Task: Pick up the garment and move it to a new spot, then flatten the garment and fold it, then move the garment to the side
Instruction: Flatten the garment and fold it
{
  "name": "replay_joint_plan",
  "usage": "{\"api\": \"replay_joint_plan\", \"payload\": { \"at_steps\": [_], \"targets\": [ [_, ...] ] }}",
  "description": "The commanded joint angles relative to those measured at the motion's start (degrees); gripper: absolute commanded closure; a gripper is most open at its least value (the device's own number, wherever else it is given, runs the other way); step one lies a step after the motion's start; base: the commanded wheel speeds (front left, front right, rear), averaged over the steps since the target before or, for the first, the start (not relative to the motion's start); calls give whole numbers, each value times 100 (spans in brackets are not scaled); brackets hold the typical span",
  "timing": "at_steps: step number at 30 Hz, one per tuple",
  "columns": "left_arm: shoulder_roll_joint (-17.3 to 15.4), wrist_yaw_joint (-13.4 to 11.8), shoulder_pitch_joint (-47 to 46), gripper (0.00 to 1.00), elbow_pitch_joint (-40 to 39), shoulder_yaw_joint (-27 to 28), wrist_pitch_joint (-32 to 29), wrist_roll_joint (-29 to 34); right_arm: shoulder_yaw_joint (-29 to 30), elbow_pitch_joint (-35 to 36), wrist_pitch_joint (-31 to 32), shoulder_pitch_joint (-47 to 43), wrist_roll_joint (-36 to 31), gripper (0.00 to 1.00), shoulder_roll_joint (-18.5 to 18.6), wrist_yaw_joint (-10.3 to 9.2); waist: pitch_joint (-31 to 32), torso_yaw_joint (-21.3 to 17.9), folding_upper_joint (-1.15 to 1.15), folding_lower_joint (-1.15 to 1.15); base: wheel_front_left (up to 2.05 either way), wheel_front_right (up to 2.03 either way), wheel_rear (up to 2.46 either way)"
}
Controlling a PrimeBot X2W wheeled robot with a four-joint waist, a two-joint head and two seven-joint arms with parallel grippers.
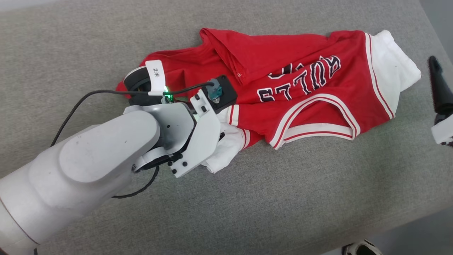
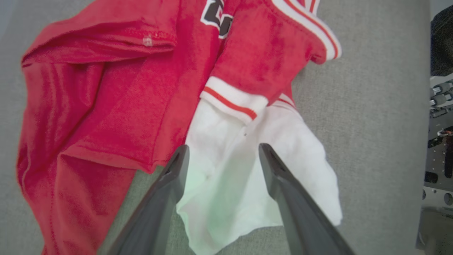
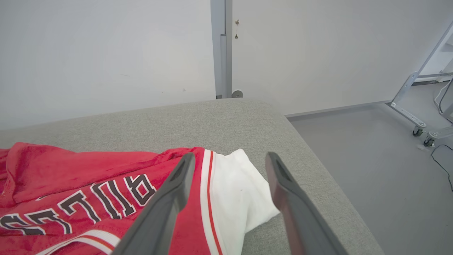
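A red jersey shirt with white sleeves, the garment (image 1: pixel 300 95), lies crumpled on the grey fabric tabletop (image 1: pixel 247 198). My left tool (image 2: pixel 223 148) is wide open just over one white sleeve (image 2: pixel 226 184). My right tool (image 3: pixel 230 157), also wide and empty, points at the other sleeve (image 3: pixel 237 191). The cloth looks light, limp and soft, so I judge a pinch at the sleeve seams or shoulders best.

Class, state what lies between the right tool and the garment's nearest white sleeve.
Only bare grey cushion, seen in the head view, separates the right tool from the garment.
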State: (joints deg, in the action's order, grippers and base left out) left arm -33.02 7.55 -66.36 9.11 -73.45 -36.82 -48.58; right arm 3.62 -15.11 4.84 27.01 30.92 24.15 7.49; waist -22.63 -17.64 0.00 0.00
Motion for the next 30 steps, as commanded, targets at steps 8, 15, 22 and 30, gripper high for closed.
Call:
{"api": "replay_joint_plan", "payload": {
  "at_steps": [8,15,22,30],
  "targets": [
    [4,-17,123,100,204,8,391,370,-171,134,9,88,-49,0,-64,1,-93,-24,0,0,0,0,0],
    [239,-17,61,100,-114,10,467,2,-98,185,105,59,-87,0,-1,0,-8,142,0,0,0,0,0],
    [659,-17,384,100,-1187,-1,-36,-773,-41,299,210,-66,-113,0,10,0,86,300,0,0,0,0,0],
    [1093,-17,1228,100,-1604,10,-499,-817,-47,425,265,-40,-117,0,-85,0,8,285,0,0,0,0,0]
  ]
}}
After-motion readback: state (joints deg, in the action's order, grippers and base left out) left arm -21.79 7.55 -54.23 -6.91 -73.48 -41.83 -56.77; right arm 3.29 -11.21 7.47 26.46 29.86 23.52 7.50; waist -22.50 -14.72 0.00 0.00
